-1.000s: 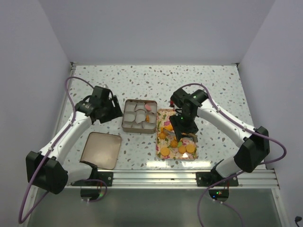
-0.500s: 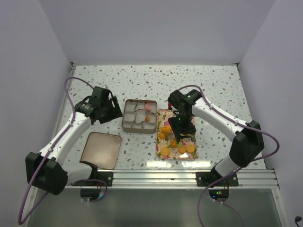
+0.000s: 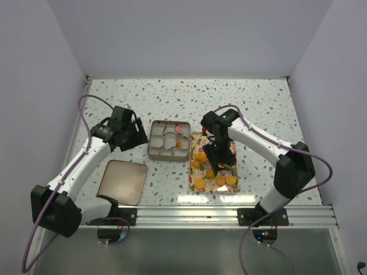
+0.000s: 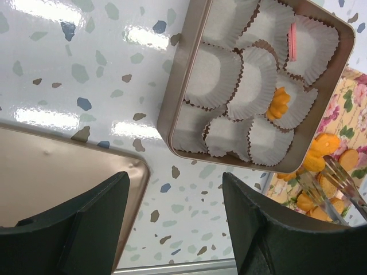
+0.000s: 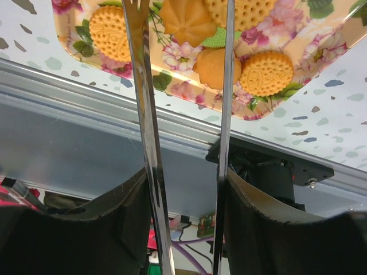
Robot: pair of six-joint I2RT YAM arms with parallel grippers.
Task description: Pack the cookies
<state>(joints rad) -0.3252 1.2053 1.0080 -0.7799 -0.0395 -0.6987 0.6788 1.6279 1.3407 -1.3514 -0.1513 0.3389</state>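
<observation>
Currently, left gripper (image 4: 175, 186) hangs above the table (image 3: 258, 97) just left of tin (image 4: 189, 86), lid (image 4: 51, 172) lying nearer the arm bases; fingers (image 4: 86, 229) spread wide, holding nothing. Tin is lined with white paper cups (image 4: 209, 74); one orange piece sits in a cup (image 4: 279, 103); a pink one stands on edge in the corner cup (image 4: 292, 40). Most cookies (image 5: 266, 73) lie on the flowered tray (image 5: 309, 26), just right of tin; mostly orange, one green (image 5: 215, 39) part-hidden under others. Right gripper (image 5: 184, 189) is clamped on tongs (image 5: 143, 97); blades apart and reaching over the tray; nothing seen between them; tips cut off in the wrist view.

Handling, as judged: cookies look light, stiff and brittle; embossed faces should help grip, yet flat discs on a tray offer little edge; several overlap. Best taken across the rim, one blade each side, gentle squeeze; too hard likely chips one; too slack and it may slip off smooth steel. Cups look flimsy; lower pieces in rather than drop.
</observation>
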